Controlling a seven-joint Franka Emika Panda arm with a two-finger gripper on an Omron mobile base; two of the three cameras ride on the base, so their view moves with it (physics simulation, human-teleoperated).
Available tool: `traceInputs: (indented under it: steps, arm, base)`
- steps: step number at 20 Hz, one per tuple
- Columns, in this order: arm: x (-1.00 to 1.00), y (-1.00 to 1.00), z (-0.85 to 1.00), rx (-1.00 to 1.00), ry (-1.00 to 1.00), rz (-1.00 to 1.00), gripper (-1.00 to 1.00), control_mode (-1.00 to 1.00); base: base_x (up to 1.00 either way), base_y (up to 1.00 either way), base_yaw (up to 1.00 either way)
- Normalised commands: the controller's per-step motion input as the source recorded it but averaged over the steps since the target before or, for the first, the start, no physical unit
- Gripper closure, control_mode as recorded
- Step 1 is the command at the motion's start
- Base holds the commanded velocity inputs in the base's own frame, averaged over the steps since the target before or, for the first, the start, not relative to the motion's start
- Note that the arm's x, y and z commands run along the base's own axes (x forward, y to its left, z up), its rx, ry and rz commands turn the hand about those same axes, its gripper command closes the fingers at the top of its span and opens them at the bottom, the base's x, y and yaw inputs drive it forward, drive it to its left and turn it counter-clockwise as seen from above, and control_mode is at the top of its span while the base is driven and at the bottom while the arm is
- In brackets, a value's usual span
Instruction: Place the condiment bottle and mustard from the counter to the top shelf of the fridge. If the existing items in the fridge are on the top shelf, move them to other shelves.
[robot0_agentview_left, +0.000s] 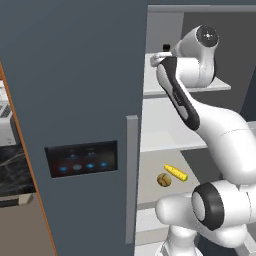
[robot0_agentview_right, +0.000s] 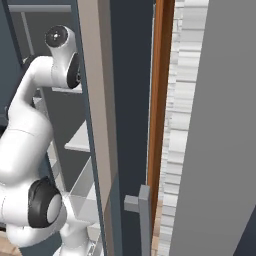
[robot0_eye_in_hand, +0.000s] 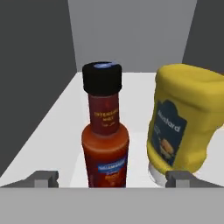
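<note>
Red condiment bottle with black cap (robot0_eye_in_hand: 105, 131), yellow mustard bottle (robot0_eye_in_hand: 181, 122): one upright, the other cap-down, side by side on white top fridge shelf (robot0_eye_in_hand: 52, 127). End effector (robot0_eye_in_hand: 111, 179) spread wide, empty. Corn cob (robot0_agentview_left: 176, 172), brown round item (robot0_agentview_left: 164, 180) on lower shelf. Task judged near complete.

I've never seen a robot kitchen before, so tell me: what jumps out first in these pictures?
In the hand view, a red condiment bottle with a black cap stands upright on a white fridge shelf, with a yellow mustard bottle standing cap-down beside it. The end effector sits open in front of them. From the left base view, the white arm reaches into the open fridge, where a yellow item and a brown one lie lower down.
</note>
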Motion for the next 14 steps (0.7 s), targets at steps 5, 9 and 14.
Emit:
traceInputs:
  steps: [5,9,14]
  arm:
    - [-1.0,0.0,0.39,0.0,-0.18,-0.05,-1.0,-1.0]
    - [-1.0,0.01,0.26,0.02,-0.11,-0.12,-1.0,-1.0]
    - [-1.0,0.15,0.05,0.02,0.0,-0.09,-1.0,-1.0]
  base:
    - [0.0,0.0,0.0]
    - [0.0,0.0,0.0]
    - [0.0,0.0,0.0]
